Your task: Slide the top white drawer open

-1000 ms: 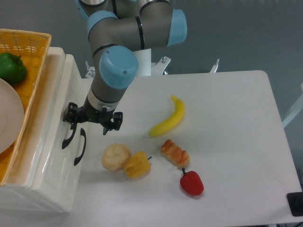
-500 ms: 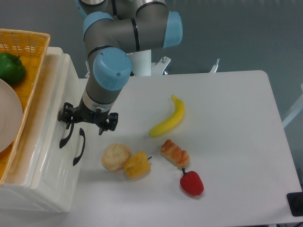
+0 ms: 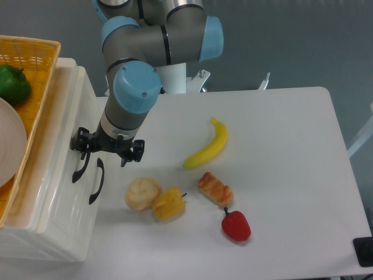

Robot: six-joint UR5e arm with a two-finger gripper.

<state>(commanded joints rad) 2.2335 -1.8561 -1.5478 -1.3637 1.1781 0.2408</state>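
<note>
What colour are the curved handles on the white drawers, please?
Black: both curved handles stand out against the glossy white drawers in the fixed camera view.

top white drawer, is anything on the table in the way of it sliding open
Nothing visible blocks the top white drawer. The gripper is already at its black handle. The nearest table items, a bread roll and yellow pepper, lie lower down.

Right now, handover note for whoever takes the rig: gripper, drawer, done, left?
Gripper: down at the cabinet front, by the upper curved black handle; the jaws are open, not shut on it.
Top white plastic drawer: front with that handle faces the table; lower black handle sits beside it.
Done: approach to the handle.
Left: close the grip, then slide the drawer out toward the table, probably clear of the round bread roll.
</note>
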